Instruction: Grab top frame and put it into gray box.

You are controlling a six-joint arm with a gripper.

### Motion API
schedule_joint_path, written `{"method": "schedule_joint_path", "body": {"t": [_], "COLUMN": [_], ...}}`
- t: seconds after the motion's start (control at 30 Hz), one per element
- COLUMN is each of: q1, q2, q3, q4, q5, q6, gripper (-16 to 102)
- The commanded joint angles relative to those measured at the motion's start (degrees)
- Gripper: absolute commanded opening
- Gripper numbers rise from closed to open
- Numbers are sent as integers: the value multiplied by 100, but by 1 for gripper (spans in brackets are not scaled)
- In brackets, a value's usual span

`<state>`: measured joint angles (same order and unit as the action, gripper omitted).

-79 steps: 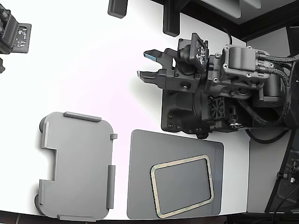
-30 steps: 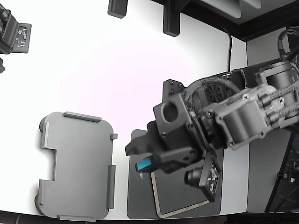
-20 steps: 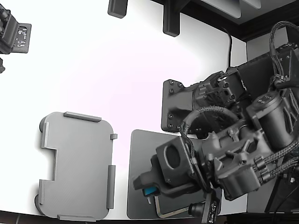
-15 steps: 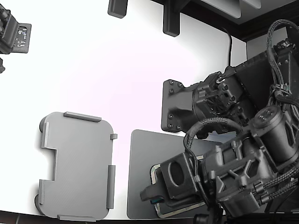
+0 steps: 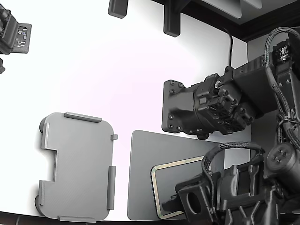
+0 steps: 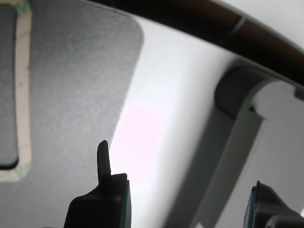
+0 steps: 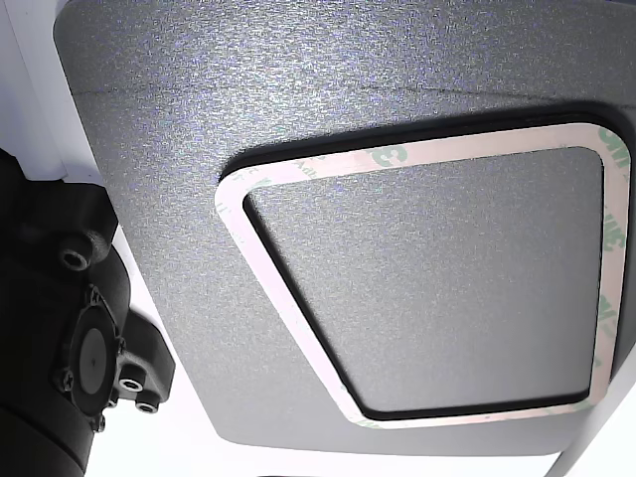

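Note:
The top frame [image 5: 180,162] is a thin pale rim with a hollow middle. It lies flat on the dark gray mat [image 5: 145,159] at the front of the table, and my arm [image 5: 225,197] covers its right half. The other view shows nearly all of the frame [image 7: 288,318] lying flat. The gray box [image 5: 77,166] is a light gray tray, empty, to the exterior view's left of the mat. In the wrist view my gripper [image 6: 185,204] is open and empty, facing the white table between the mat [image 6: 80,85] and the tray [image 6: 270,142]. The frame's edge [image 6: 23,95] shows apart from the fingers.
My arm's black base [image 5: 201,110] stands behind the mat. Black mounts [image 5: 171,21] sit at the table's back edge and a black device [image 5: 14,35] at the back left. The table's front edge runs just below the tray and mat.
My arm swung from the back of the table down over the mat to its front right corner, now covering part of the frame. The frame and tray have not moved.

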<state>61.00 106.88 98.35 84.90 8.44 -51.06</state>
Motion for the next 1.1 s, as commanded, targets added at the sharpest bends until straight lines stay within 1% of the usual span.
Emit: {"method": "schedule_joint_path", "body": {"t": [0.0, 0.1, 0.17, 0.33, 0.37, 0.43, 0.53, 0.6, 0.7, 0.77, 0.9, 0.93, 0.97, 1.0, 1.03, 1.07], "q1": [62, 264, 448, 879, 976, 1143, 1415, 1626, 1898, 2039, 2303, 2391, 2479, 2566, 2637, 2681], "q2": [88, 0, -18, -246, -299, -413, -571, -650, -817, -896, -1099, -1143, -1187, -1213, -1239, -1266], "q3": [-26, -35, 35, 167, 167, 149, 132, 114, -26, -18, -18, -44, -79, -105, -132, -141], "q4": [158, 299, 308, 185, 158, 97, 70, 88, 211, 149, 18, 18, 18, 18, 18, 26], "q5": [-70, -123, -62, -387, -448, -571, -677, -686, -809, -1028, -1169, -1063, -949, -835, -721, -659], "q6": [-325, -782, -1081, -1433, -1450, -1459, -1573, -1608, -1661, -1775, -1459, -1230, -976, -809, -756, -844], "gripper": [101, 101, 101, 101, 99, 91, 94, 100, 100, 100, 100, 93, 80, 71, 66, 64]}}
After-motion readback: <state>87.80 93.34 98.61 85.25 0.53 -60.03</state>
